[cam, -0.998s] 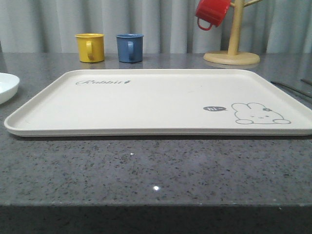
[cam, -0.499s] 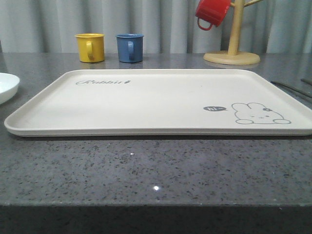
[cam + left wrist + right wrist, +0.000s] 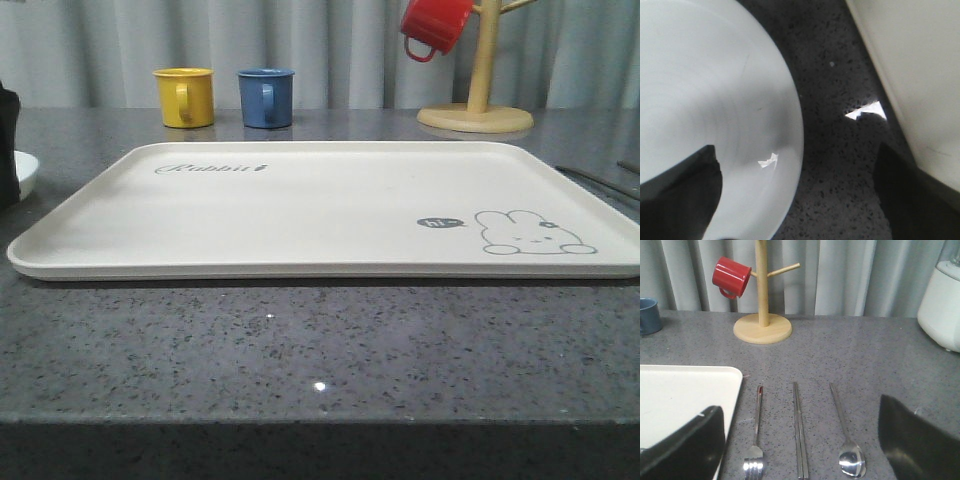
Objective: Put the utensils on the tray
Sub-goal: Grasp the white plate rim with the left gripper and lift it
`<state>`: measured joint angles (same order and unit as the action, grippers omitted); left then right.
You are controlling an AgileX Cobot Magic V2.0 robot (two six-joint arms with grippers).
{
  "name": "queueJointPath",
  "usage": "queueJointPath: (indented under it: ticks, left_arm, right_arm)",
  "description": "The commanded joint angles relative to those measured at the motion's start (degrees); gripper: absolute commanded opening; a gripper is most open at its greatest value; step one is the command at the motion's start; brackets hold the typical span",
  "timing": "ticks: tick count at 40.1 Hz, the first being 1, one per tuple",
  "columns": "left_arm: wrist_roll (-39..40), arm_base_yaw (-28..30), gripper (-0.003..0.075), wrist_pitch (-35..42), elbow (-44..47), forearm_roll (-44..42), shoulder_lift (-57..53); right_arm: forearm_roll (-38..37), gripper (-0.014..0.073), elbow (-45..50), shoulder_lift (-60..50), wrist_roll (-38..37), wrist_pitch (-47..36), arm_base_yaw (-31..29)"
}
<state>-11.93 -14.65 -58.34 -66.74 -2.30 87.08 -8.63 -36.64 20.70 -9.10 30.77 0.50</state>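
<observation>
The cream-white tray (image 3: 300,205) with the rabbit drawing lies in the middle of the table with nothing on it. To its right, on the grey table, a fork (image 3: 756,440), a pair of chopsticks (image 3: 799,435) and a spoon (image 3: 845,435) lie side by side, handles pointing away. My right gripper (image 3: 800,452) hovers open above their near ends, the chopsticks midway between its fingers. My left gripper (image 3: 795,200) is open over the white plate's right rim, holding nothing.
A yellow mug (image 3: 186,97) and a blue mug (image 3: 266,97) stand behind the tray. A wooden mug tree (image 3: 478,110) with a red mug (image 3: 435,25) is at the back right. A white appliance (image 3: 942,305) stands further right. A curtain closes the back.
A dark part of my left arm has come into the front view at the left edge, in front of the white plate. The tray and the mugs have not moved.
</observation>
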Motion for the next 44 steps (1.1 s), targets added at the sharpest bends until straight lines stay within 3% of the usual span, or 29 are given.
queueJointPath:
  ticks: [1, 5, 11, 17, 30, 35, 44]
  left_arm:
    - [0.0, -0.4, 0.0488, 0.7, -2.1, -0.3, 0.4]
    - [0.0, -0.4, 0.0391, 0.4, -2.1, -0.3, 2.0]
    - [0.0, -0.4, 0.0159, 0.3, -2.1, -0.3, 2.3]
    - [0.0, -0.4, -0.0017, 0.3, -2.1, -0.5, 2.3]
    - [1.7, -3.5, -0.0018, -4.2, -8.7, -4.6, -0.6]
    - [4.1, -8.2, -0.0018, -9.4, -14.2, -9.7, -0.6]
    - [5.4, -17.9, -0.0018, -10.0, -21.7, -10.0, -0.5]
  right_arm:
    - [-1.1, 0.0643, -1.8, 0.8, 0.4, -4.4, -0.3]
    - [-1.1, 0.0643, -1.8, 0.8, 0.4, -4.4, -0.3]
    - [-1.1, 0.0643, -1.8, 0.8, 0.4, -4.4, -0.3]
    - [-1.1, 0.0643, -1.8, 0.8, 0.4, -4.4, -0.3]
    - [-1.1, 0.0643, -1.8, 0.8, 0.4, -4.4, -0.3]
    - [-1.1, 0.0643, -1.8, 0.8, 0.4, -4.4, -0.3]
    - [-1.1, 0.0643, -1.8, 0.8, 0.4, -4.4, -0.3]
